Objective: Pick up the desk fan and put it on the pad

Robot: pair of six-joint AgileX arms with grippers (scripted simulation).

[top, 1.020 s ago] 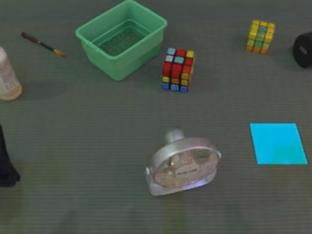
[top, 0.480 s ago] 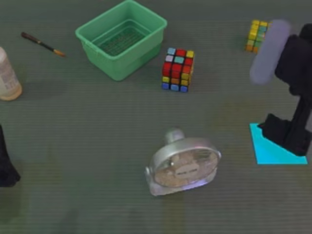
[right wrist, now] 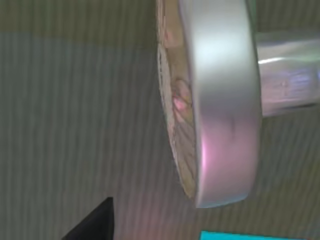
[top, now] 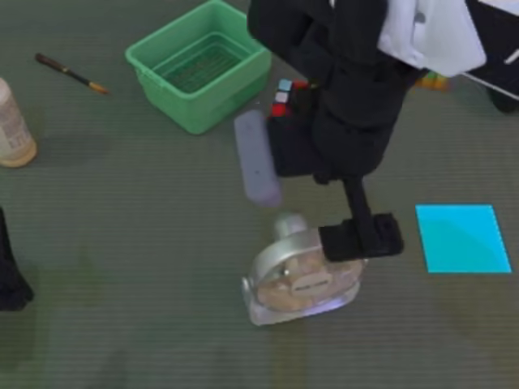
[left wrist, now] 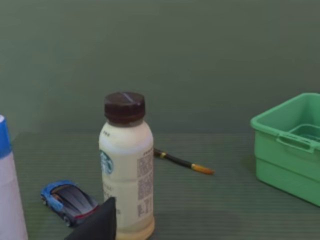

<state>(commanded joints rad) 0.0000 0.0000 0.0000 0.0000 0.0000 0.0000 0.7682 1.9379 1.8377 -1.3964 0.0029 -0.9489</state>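
The desk fan lies near the middle front of the table, a silver-grey oval ring with a pale beige centre and a round knob at its far side. My right gripper hangs over the fan's right upper rim, open, with nothing between its fingers. In the right wrist view the fan's ring fills the frame close up, one dark fingertip beside it. The pad, a flat cyan square, lies to the fan's right, bare. My left gripper is parked at the table's left edge.
A green basket stands at the back left, with a paintbrush and a cream bottle further left. My right arm covers most of a colour cube behind the fan. The left wrist view shows a toy car.
My right arm has swung in from the right edge, across the pad, to above the fan. It now hides the cubes. The fan and the left arm have not moved.
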